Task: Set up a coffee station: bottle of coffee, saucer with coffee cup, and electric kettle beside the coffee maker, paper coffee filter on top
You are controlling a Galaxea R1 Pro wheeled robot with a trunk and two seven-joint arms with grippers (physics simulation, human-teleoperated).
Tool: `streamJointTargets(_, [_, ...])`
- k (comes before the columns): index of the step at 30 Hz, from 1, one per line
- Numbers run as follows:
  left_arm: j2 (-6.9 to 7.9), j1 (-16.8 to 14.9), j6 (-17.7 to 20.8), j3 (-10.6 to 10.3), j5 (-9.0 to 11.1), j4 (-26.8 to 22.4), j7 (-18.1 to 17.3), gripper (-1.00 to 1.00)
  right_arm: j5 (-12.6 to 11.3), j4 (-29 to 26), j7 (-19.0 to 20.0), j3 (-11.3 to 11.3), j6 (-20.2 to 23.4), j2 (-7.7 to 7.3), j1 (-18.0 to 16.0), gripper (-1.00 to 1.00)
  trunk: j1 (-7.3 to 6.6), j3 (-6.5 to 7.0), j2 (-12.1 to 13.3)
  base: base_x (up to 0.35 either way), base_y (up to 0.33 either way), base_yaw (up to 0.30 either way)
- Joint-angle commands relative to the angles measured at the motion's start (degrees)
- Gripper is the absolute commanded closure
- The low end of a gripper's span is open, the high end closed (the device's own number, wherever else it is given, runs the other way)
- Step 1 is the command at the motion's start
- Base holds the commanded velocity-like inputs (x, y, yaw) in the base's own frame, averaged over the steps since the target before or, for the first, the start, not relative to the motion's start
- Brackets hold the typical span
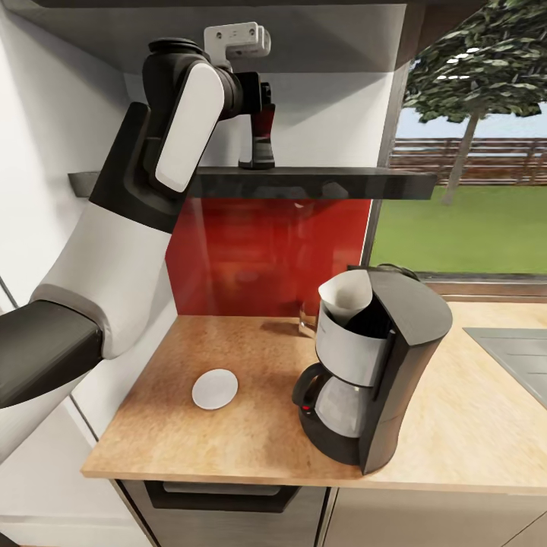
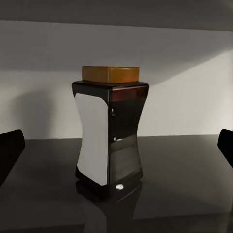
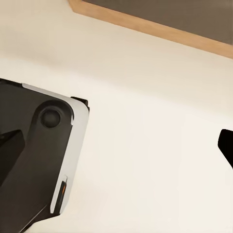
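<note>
Left gripper (image 2: 116,145) spread open at the dark kitchen shelf (image 1: 304,182), fingertips either side of the upright coffee bottle (image 2: 109,136), not touching it. Right gripper (image 3: 116,145) open too. Bottle mostly hidden behind the wrist from the head camera. Below on the countertop (image 1: 228,425), coffee maker (image 1: 372,372) with paper filter (image 1: 346,296) on top, saucer (image 1: 215,389) apart.

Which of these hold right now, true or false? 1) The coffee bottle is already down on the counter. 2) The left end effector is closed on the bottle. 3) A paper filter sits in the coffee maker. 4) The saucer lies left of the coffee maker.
1) False. The dark hourglass-shaped coffee bottle with the amber lid stands on the dark glossy shelf.
2) False. The left end effector is open, its fingers apart on either side of the bottle, not touching it.
3) True. The white paper filter sits in the top of the black coffee maker.
4) True. The round white saucer lies on the wooden countertop, left of the maker.
</note>
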Motion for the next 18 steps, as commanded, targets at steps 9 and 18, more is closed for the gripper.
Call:
streamJointTargets(9, [0.0,-0.07,0.06,-0.04,0.58,0.06,0.57,-1.0,0.17,0.1,0.34,-0.49,-0.18,-0.03,-0.03,-1.0,0.04,-0.12,-0.12,0.086,0.0,0.0])
streamJointTargets(18, [0.0,-0.07,0.06,-0.01,0.58,0.17,0.56,-1.0,0.17,0.09,0.34,-0.49,-0.18,0.0,-0.03,-1.0,0.04,-0.12,-0.12,0.082,0.0,0.0])
